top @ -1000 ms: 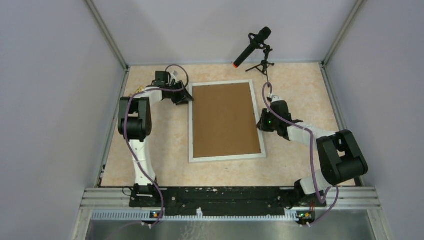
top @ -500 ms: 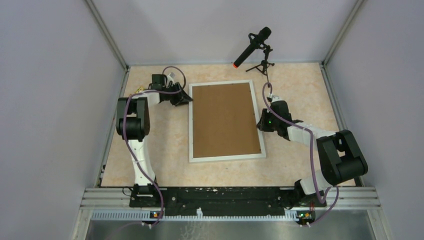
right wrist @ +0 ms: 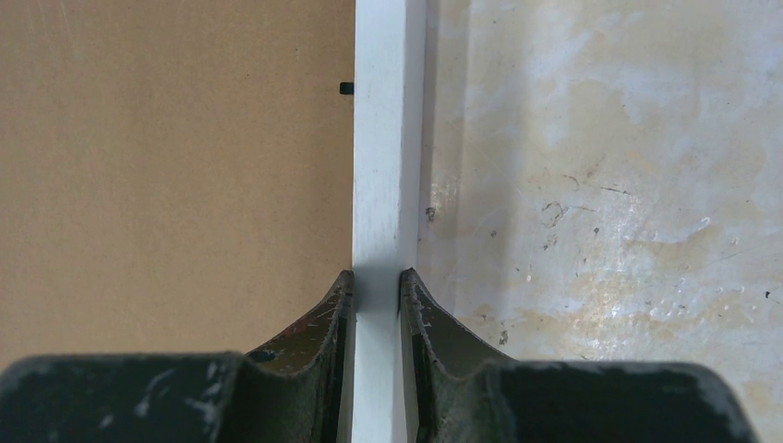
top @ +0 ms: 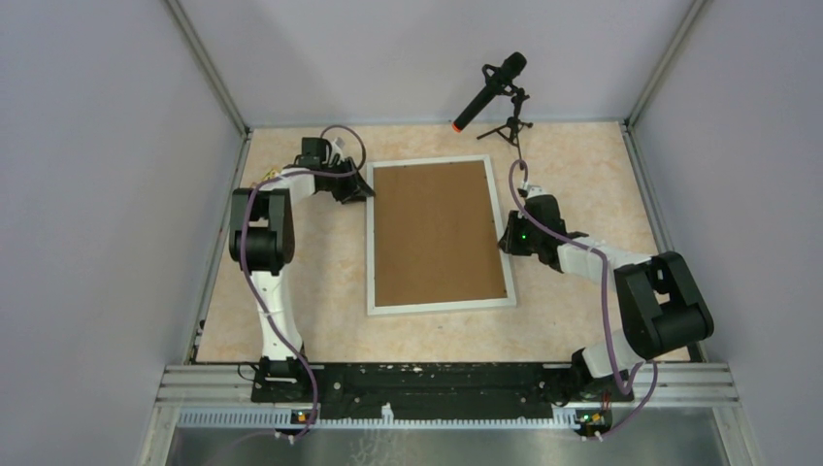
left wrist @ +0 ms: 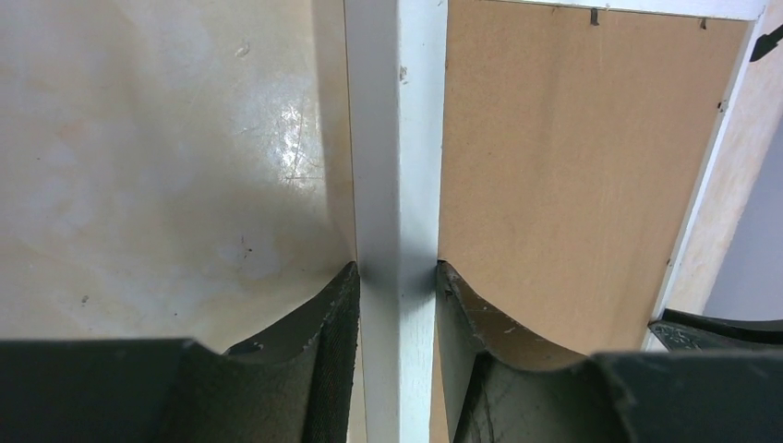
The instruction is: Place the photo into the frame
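Note:
The frame of thin white moulding lies flat on the table with the plain brown backing board filling it. The photo is hidden from view. My left gripper is part open around the frame's left rail near the far left corner; in the left wrist view the jaws straddle the white rail beside the board. My right gripper is shut on the right rail about halfway along; in the right wrist view it pinches the rail.
A black microphone on a small tripod stands at the back, just beyond the frame's far right corner. Grey walls enclose the beige table on three sides.
The left wrist shifted slightly left half a second ago and is back where it was a second ago. The frame and the right arm have not visibly moved.

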Robot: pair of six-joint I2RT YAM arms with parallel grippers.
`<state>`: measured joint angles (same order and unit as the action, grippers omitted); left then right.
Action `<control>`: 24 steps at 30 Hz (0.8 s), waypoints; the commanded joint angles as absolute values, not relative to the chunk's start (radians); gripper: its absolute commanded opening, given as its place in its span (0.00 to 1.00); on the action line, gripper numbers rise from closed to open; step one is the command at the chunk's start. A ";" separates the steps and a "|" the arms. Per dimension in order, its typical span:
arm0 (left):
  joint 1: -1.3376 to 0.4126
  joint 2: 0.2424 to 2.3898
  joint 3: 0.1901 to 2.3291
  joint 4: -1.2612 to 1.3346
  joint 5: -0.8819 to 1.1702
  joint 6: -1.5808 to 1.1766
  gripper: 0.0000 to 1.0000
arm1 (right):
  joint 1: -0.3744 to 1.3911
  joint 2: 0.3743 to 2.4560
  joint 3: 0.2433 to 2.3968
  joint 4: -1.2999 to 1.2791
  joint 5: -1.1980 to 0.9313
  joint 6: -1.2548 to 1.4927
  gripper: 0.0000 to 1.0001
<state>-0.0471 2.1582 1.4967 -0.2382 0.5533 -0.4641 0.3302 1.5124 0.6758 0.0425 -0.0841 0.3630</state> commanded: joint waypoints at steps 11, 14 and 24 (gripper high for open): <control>-0.104 2.306 1.707 -0.477 0.305 -0.362 0.40 | 0.369 1.608 0.650 -0.035 -0.150 0.347 0.00; -0.121 2.328 1.744 -0.517 0.254 -0.333 0.40 | 0.371 1.609 0.651 -0.037 -0.146 0.345 0.00; -0.203 2.447 1.965 -0.727 0.062 -0.200 0.39 | 0.372 1.608 0.651 -0.039 -0.143 0.345 0.00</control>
<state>-0.1486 2.3264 1.9312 -0.6060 0.2550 -0.3046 0.3355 1.5417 0.6884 0.0986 -0.1062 0.3691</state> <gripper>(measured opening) 0.397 0.188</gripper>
